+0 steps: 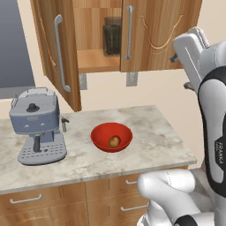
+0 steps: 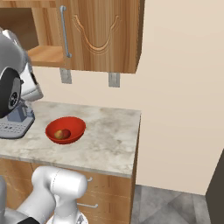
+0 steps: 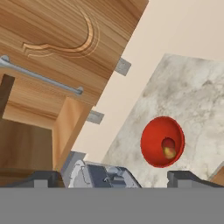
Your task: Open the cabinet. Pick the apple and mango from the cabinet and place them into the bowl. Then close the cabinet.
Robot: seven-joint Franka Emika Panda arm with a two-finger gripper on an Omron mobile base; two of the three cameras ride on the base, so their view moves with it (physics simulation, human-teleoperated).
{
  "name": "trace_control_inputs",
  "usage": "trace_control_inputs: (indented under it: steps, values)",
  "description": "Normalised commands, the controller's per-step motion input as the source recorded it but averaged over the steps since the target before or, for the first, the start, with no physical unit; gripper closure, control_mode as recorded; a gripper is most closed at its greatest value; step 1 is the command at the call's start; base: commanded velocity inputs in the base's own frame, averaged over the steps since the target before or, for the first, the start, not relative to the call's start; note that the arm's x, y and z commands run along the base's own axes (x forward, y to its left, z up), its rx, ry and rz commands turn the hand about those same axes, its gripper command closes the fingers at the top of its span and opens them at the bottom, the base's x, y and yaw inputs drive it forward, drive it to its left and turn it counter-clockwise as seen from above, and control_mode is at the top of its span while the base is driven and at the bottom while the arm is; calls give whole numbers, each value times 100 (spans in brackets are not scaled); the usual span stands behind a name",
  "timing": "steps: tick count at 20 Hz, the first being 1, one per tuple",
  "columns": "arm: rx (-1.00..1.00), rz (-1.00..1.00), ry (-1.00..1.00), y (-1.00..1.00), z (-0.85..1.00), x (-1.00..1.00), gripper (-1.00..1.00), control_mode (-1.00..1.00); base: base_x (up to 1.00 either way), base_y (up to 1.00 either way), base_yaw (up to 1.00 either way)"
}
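Sitting at the left of a veined marble counter (image 1: pixel 145 132) is a boxy grey coffee machine (image 1: pixel 37 126). Beside it to the right, a glossy red round bowl (image 1: pixel 111 137) holds one yellowish fruit (image 1: pixel 114 141) and one dark red one. Above, the grained wooden cabinet (image 1: pixel 154 31) has its left door swung open. The claw (image 3: pixel 111 179) is spread wide, empty, raised near the cabinet, with the bowl well apart below it.

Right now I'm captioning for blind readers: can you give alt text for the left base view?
A red bowl holding two fruits sits on a marble counter beside a grey coffee machine. Above, a wooden cabinet has its left door swung open.
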Motion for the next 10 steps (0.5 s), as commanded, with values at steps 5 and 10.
trace_control_inputs:
  steps: [5, 10]
  values:
    - [0, 0, 0, 45, -1, -27, -100, -100, 0, 0, 0]
    - [0, 0, 0, 43, -23, -9, -100, -100, 0, 0, 0]
